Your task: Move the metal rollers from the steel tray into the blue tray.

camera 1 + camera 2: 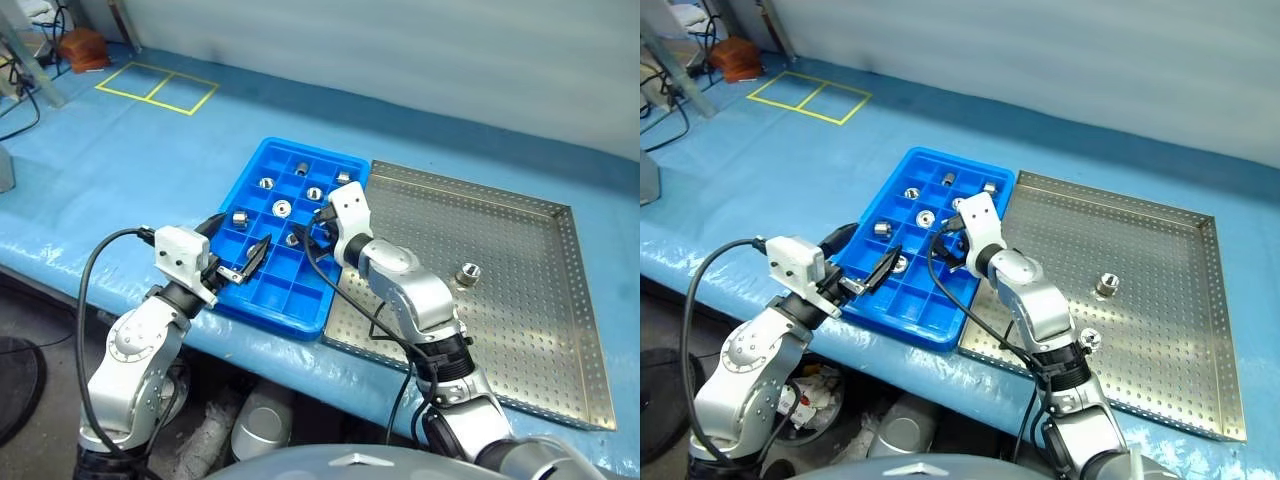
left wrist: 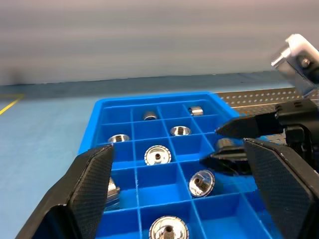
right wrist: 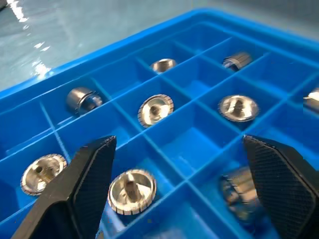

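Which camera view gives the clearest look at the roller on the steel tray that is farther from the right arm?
The left eye view: the roller stands on the steel tray, clear of the right arm. The right eye view shows the same roller. The wrist views look into the blue tray, with the left wrist catching a strip of the steel tray's edge.

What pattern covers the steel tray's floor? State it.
Rows of small round holes across the silver-grey steel tray; the left eye view shows it best.
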{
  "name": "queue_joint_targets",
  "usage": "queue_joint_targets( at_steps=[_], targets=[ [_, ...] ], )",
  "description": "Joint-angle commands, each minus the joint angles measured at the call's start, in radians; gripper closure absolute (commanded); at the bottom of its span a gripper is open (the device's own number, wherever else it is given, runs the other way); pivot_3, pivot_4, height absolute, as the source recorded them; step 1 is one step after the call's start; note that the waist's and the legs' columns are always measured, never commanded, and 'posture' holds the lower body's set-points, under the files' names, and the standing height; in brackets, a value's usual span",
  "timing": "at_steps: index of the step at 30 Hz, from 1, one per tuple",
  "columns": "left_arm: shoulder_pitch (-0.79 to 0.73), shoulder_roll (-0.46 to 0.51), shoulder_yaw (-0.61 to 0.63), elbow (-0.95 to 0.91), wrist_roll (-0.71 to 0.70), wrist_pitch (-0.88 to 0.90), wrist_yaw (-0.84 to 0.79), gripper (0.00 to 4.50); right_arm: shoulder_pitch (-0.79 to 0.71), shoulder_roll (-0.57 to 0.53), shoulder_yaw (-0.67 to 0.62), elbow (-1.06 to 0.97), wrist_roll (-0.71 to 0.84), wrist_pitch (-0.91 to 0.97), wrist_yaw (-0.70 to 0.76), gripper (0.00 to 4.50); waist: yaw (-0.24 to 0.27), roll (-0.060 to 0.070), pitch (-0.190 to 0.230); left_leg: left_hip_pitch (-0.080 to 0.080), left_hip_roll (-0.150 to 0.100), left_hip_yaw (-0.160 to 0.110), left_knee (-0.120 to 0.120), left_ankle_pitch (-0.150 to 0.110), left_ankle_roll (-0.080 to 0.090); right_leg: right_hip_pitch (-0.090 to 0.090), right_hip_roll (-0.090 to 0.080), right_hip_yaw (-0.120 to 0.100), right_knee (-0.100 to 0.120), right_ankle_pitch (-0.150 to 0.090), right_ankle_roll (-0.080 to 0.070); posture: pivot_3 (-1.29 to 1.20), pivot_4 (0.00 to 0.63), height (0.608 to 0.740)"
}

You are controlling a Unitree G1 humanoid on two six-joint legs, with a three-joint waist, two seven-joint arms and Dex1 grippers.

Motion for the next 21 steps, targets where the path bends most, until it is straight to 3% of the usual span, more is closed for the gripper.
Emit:
queue_joint_targets(
  at_steps=[1,15,21],
  targets=[
    [-0.041,0.004,-0.036,0.017,-0.02,-0.007,-0.046,0.0,0.022,0.001,-0.058,-0.106,0.007,0.012,-0.049,0.21,-0.029,0.0,0.0,0.0,0.0,0.0,0.0,0.0,0.0,0.0,0.0,0.0,0.0,0.0,0.0,0.25,0.15,0.74],
    [-0.154,0.002,-0.135,0.138,-0.056,-0.004,-0.189,0.0,0.128,0.06,-0.188,-0.16,-0.107,0.037,-0.343,0.21,-0.308,0.001,0.0,0.003,0.0,-0.002,0.001,0.001,0.001,0.003,0.0,0.003,0.003,0.003,-0.005,0.07,0.15,0.74],
    [-0.167,0.001,-0.143,0.158,-0.062,-0.008,-0.215,0.0,0.126,0.074,-0.196,-0.11,-0.104,0.021,-0.349,0.21,-0.336,0.001,0.0,0.007,0.0,-0.001,0.0,0.002,0.001,0.003,0.001,0.005,0.006,0.003,-0.005,0.07,0.15,0.74]
  ],
)
